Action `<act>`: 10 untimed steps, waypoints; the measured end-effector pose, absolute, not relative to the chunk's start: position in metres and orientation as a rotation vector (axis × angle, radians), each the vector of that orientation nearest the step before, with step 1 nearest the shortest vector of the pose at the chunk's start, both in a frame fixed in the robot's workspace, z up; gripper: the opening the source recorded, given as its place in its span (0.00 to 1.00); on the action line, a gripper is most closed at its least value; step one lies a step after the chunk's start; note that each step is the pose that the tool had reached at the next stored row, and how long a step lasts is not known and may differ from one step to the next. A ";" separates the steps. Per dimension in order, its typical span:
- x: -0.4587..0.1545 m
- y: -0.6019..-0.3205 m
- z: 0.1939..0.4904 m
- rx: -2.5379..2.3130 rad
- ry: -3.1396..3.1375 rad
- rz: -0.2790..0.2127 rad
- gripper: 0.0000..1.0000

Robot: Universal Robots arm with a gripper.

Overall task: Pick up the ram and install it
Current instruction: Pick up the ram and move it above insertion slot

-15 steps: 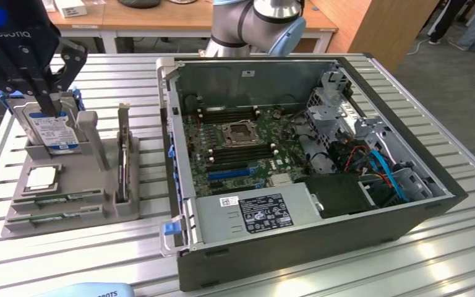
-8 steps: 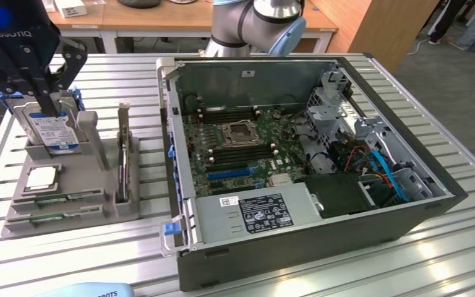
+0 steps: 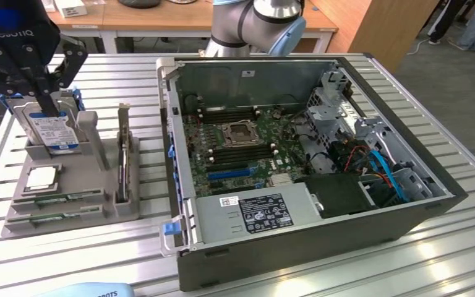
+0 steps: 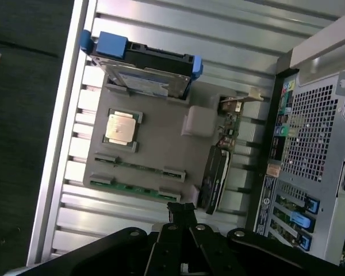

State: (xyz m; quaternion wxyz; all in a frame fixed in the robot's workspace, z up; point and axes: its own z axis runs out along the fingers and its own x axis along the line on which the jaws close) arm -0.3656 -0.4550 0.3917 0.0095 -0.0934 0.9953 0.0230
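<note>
Two ram sticks, thin and green, lie side by side in slots at the near end of a grey holder tray point(image 3: 72, 185). One ram stick point(image 3: 56, 199) point(image 4: 139, 168) lies just behind the other ram stick point(image 3: 54, 216) point(image 4: 132, 188). My black gripper point(image 3: 52, 106) point(image 4: 181, 211) hangs high above the tray's near end, by the ram sticks. Its fingers are shut together with nothing between them, well apart from the sticks. The open computer case point(image 3: 303, 154) stands to the exterior view's right, showing the motherboard's memory slots point(image 3: 221, 114) beside the processor socket point(image 3: 239, 133).
The tray also holds a silver processor chip point(image 3: 41, 178) point(image 4: 122, 127) and a dark expansion card point(image 3: 122, 158) point(image 4: 215, 178) standing on edge. The case's rear panel point(image 4: 310, 144) is close beside the tray. Everything rests on a slatted aluminium table point(image 3: 72, 260); wooden desks stand behind.
</note>
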 end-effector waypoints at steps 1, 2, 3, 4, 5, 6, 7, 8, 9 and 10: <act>-0.366 -0.455 0.392 -0.318 3.106 0.072 0.10; -0.366 -0.455 0.392 -0.345 3.103 0.072 0.10; -0.366 -0.455 0.392 -0.371 3.101 0.072 0.10; -0.366 -0.455 0.392 -0.397 3.098 0.072 0.10; -0.366 -0.455 0.392 -0.423 3.095 0.072 0.10; -0.366 -0.455 0.392 -0.451 3.092 0.071 0.10; -0.366 -0.455 0.392 -0.478 3.088 0.070 0.10; -0.366 -0.455 0.392 -0.505 3.084 0.069 0.10; -0.366 -0.455 0.392 -0.531 3.080 0.068 0.10; -0.366 -0.455 0.392 -0.557 3.076 0.067 0.10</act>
